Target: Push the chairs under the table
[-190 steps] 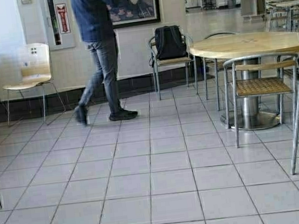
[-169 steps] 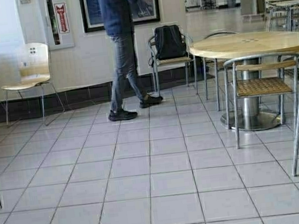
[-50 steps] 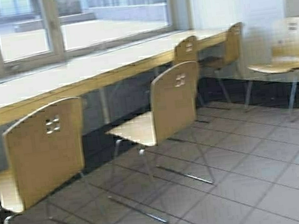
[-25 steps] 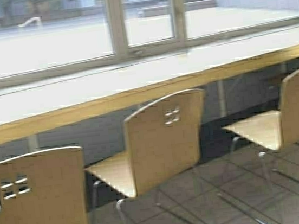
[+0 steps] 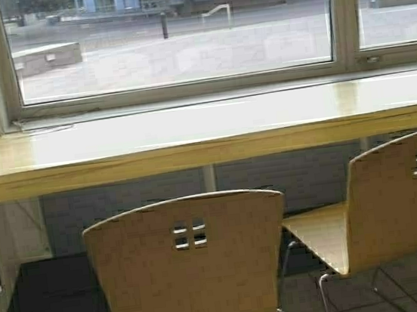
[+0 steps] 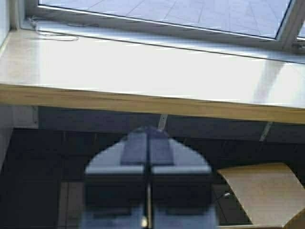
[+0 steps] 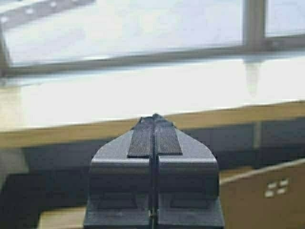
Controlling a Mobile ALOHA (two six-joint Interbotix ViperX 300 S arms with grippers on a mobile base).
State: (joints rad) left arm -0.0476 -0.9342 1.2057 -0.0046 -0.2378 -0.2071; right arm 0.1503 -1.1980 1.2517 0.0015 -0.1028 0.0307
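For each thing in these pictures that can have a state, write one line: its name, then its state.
Near chair: pulled out, backrest toward the robot, not under the table.
Second chair: pulled out, turned at an angle.
Table: top bare.
Left gripper: shut, holding nothing.
Right gripper: shut, holding nothing.

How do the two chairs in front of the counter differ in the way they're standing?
The left chair faces the table squarely, backrest toward the camera and seat hidden; the right chair is turned at an angle, its seat showing. The right chair is cut off by the picture's edge; the left sits near the middle. Both are tan plywood with a four-square cutout, and neither is tucked under.
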